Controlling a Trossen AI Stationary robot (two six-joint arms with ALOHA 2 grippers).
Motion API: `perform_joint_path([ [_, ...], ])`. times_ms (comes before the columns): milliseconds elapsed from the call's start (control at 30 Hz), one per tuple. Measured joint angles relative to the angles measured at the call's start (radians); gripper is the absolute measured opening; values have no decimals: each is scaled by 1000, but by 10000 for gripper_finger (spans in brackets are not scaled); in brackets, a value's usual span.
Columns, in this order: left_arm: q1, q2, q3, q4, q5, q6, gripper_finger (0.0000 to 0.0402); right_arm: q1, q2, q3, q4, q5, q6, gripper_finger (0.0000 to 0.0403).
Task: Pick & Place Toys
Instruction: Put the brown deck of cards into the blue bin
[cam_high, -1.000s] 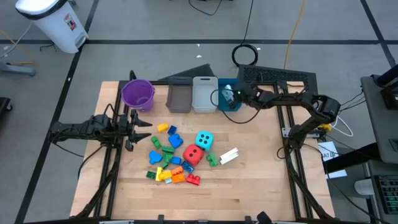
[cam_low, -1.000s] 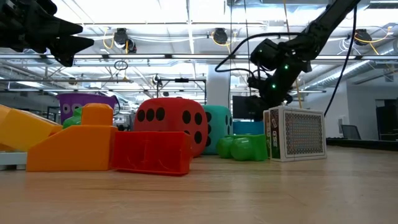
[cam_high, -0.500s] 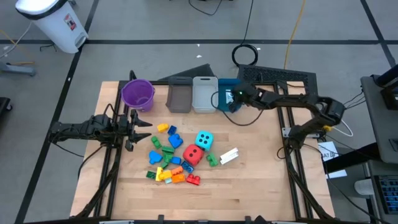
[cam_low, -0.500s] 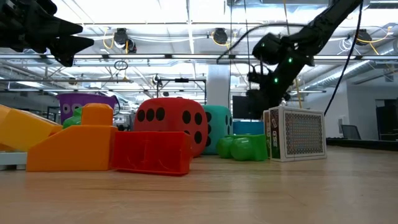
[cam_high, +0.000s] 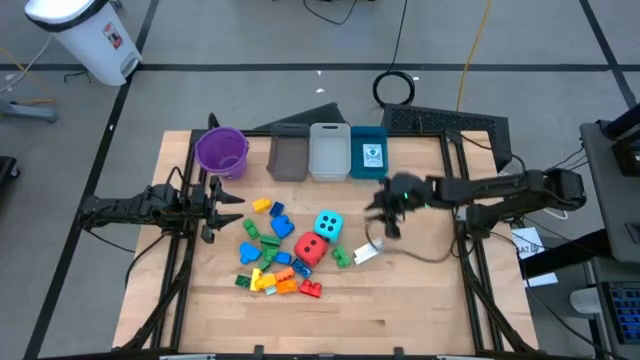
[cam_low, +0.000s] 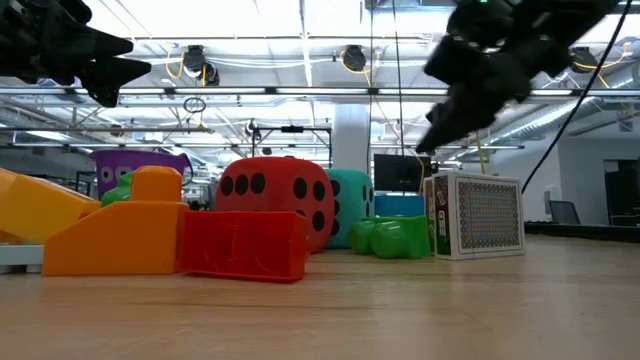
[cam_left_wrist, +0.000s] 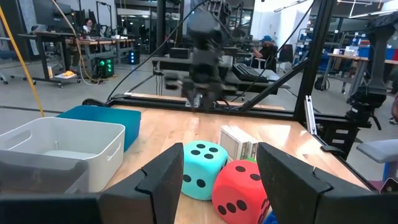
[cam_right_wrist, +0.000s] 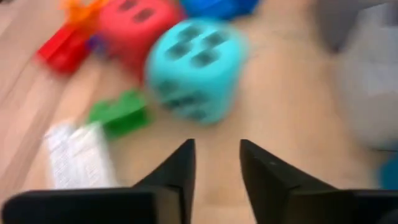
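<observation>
The toys lie mid-table. A cyan die (cam_high: 327, 225) and a red die (cam_high: 312, 249) rest on the wood beside a green brick (cam_high: 342, 258) and a white flat piece (cam_high: 368, 250). Several coloured bricks (cam_high: 272, 270) lie to their left. My right gripper (cam_high: 380, 218) hovers just right of the cyan die (cam_right_wrist: 196, 65), tilted down toward it, open by a narrow gap (cam_right_wrist: 214, 152) with nothing between its fingers. My left gripper (cam_high: 235, 198) waits level at the table's left, open (cam_left_wrist: 221, 162), well above the wood.
Along the far edge stand a purple bucket (cam_high: 221, 150), a grey bin (cam_high: 289, 153), a white bin (cam_high: 329, 150) and a blue bin (cam_high: 369, 150) with a white piece (cam_high: 372, 154) lying in it. Bare wood stretches in front of the toys toward the near edge.
My right gripper has swung fast from above the blue bin toward the table's near edge and the dice, rising a little and turning as it went. The white piece in the blue bin, covered by the gripper before, now shows. The toys have not moved.
</observation>
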Motion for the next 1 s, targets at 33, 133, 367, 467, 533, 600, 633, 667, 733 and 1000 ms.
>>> perform_joint_path([
  [33, 0, 0, 0, 0, 0, 0, 209, 31, -4, -32, 18, 0, -17, 129],
  [133, 0, 0, 0, -1, 0, 0, 209, 101, -14, -121, 74, 6, -65, 169],
  [367, 0, 0, 0, 0, 0, 0, 209, 167, -42, -270, 294, 133, -19, 222],
  [467, 0, 0, 0, 1, 0, 0, 209, 168, -57, -307, 384, 128, 18, 228],
  [533, 0, 0, 0, -1, 0, 0, 209, 168, -70, -317, 405, 127, 35, 228],
  [600, 0, 0, 0, 0, 0, 0, 209, 168, -93, -318, 399, 120, 40, 227],
  [633, 0, 0, 0, -1, 0, 0, 209, 168, -104, -318, 404, 103, 40, 225],
  [667, 0, 0, 0, -2, 0, 0, 209, 167, -112, -317, 408, 81, 41, 225],
  [733, 0, 0, 0, 1, 0, 0, 209, 167, -130, -317, 402, 18, 47, 223],
  [1000, 0, 0, 0, 0, 0, 0, 209, 167, -92, -317, 353, 1, 94, 211],
])
